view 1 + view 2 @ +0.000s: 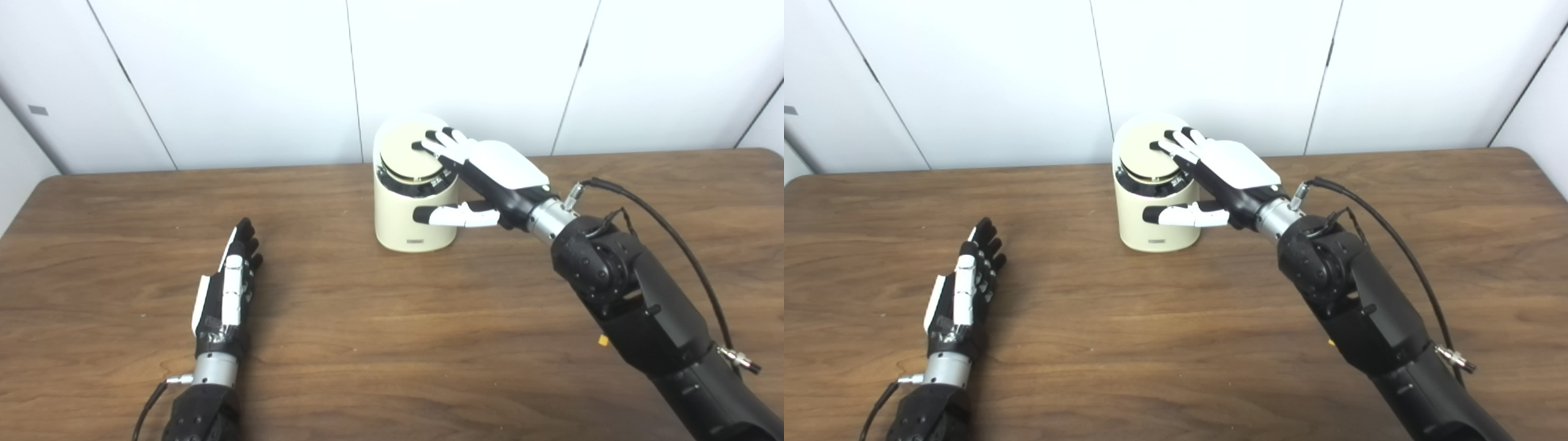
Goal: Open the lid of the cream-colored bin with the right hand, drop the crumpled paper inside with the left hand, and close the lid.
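left hand (pixel 226 288) flat, right hand (pixel 490 168) outstretched

Bin (pixel 416 211) body was cream; its lid (pixel 407 153) a slightly darker beige disc, ringed by a black band with small white markings. A small grey label sat low on the near face. Right hand (pixel 484 174) was black with glossy white plates on back and fingers; wrist silver, arm black. Left hand (pixel 226 288) likewise black with white plates, silver wrist. Table (pixel 392 343) was dark brown wood grain. Far wall (pixel 245 73) was white with dark seams.

Black arms, silver wrists, white-plated right hand (pixel 490 174), trailing black cable (pixel 674 239).
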